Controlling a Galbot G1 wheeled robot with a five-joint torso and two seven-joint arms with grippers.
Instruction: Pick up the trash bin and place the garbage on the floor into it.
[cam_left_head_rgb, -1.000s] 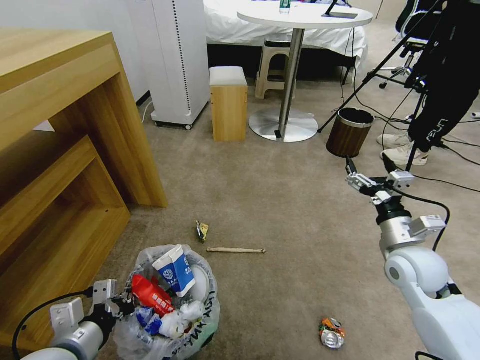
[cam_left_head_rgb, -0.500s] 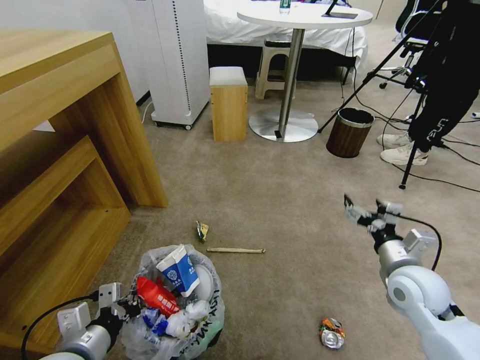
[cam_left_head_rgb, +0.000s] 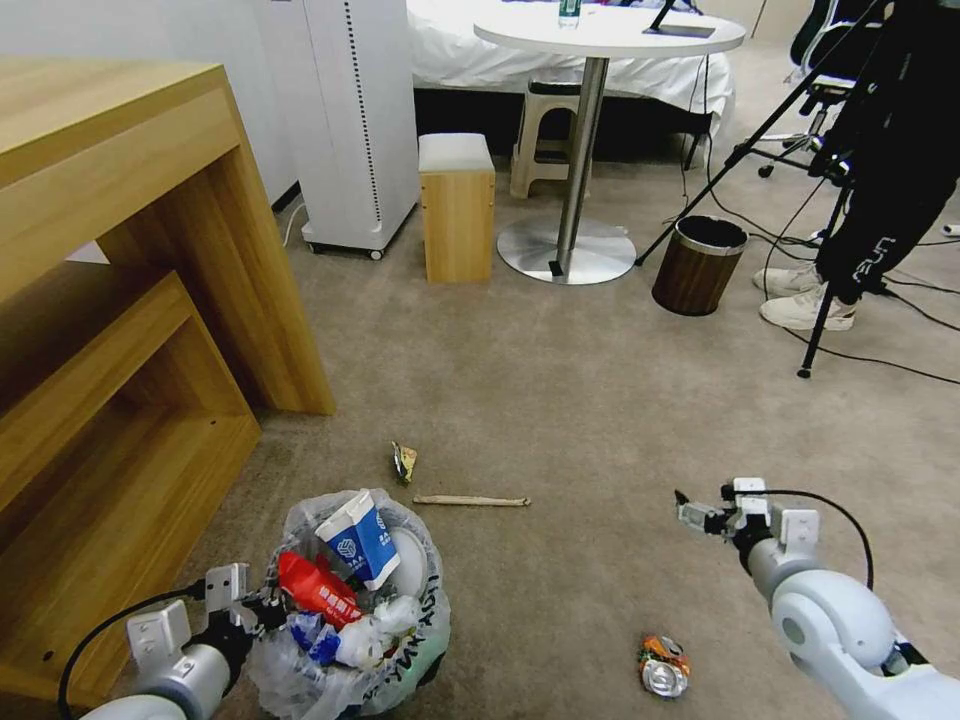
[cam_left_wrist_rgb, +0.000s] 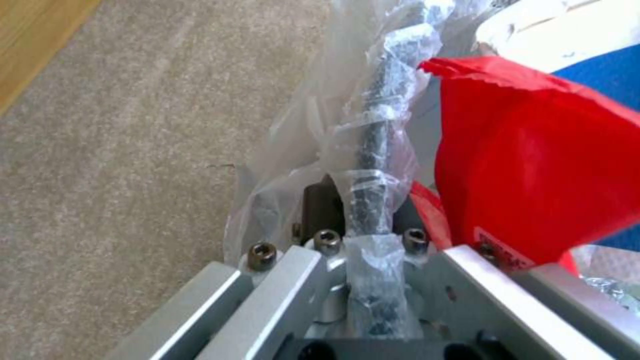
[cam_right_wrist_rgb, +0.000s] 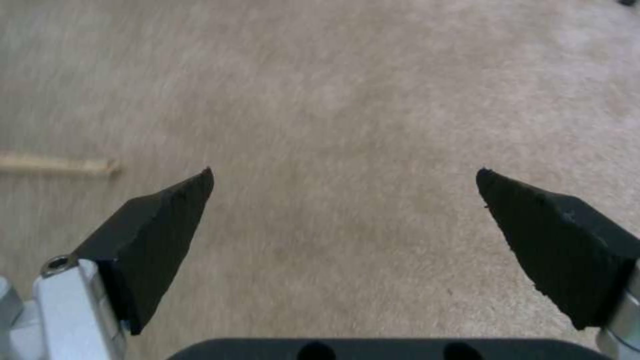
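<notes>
The left pincer (cam_left_head_rgb: 262, 612) is clamped on the left rim of the trash bin (cam_left_head_rgb: 400, 640), which sits low at the robot's left on the beige carpet floor (cam_left_head_rgb: 560, 400), close to the wooden shelf unit (cam_left_head_rgb: 120, 330). The left wrist view gives what the head view cannot: the black rim (cam_left_wrist_rgb: 373, 145), wrapped in crinkled translucent bag (cam_left_wrist_rgb: 293, 130), runs straight between the closed jaws, with a red wrapper (cam_left_wrist_rgb: 533, 175) pressed just beside it. From the head view the bin is round, small and stuffed: a blue-white paper carton (cam_left_head_rgb: 357, 540) stands tilted on top, the red wrapper beneath it, crumpled white paper (cam_left_head_rgb: 375, 625) toward the near side, and black lettering runs along the liner's right edge.

The right pincer (cam_left_head_rgb: 700, 515) hangs low above bare carpet, its jaws spread wide; the right wrist view shows both black fingertips (cam_right_wrist_rgb: 167, 210) well apart with nothing between them, and the end of a wooden stick (cam_right_wrist_rgb: 57, 165) off to one side. On the floor the wooden stick lies just beyond the bin, a small crumpled wrapper (cam_left_head_rgb: 404, 461) near it, and a crushed can (cam_left_head_rgb: 664, 666) lies near the right arm.
</notes>
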